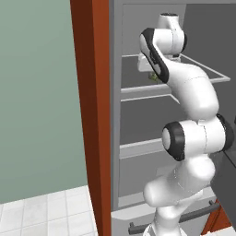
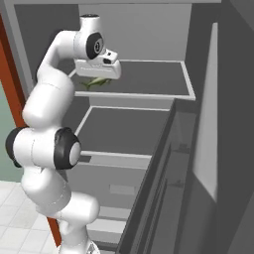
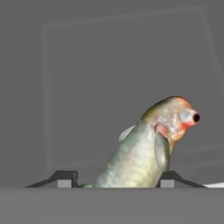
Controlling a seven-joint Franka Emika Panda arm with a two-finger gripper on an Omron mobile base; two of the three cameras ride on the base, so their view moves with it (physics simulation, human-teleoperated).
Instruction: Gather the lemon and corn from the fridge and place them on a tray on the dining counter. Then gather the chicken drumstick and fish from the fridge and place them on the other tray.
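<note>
1. The white arm reaches up into the open fridge (image 2: 149,30), and its hand sits over the left part of the upper shelf (image 2: 154,79).
2. In the hand view the gripper (image 3: 117,179) shows its two dark finger tips (image 3: 63,178) low in the picture, one on each side of the fish (image 3: 146,148).
3. The tips stand apart with the fish body between them. The right tip is just beside the body of the fish, but it is not possible to tell from the pictures if the jaws really press on it or only stand around it.
4. The fish is pale green and silver, with an orange and pink head and a dark eye. In the hand view its head points up and to the right, away from the camera, and its tail end goes down between the tips.
5. In the right base view a small green piece of the fish (image 2: 96,82) shows under the hand, low over the upper shelf; whether it touches the shelf cannot be told.
6. In the left base view a small greenish part (image 1: 152,78) shows beside the arm, at the level of the same shelf.
7. The middle shelf (image 2: 124,131) lies below it.
8. A red-brown panel (image 1: 92,115) stands at the left of the fridge, beside a green wall (image 1: 37,92) and a white tiled floor (image 1: 46,212).
</note>
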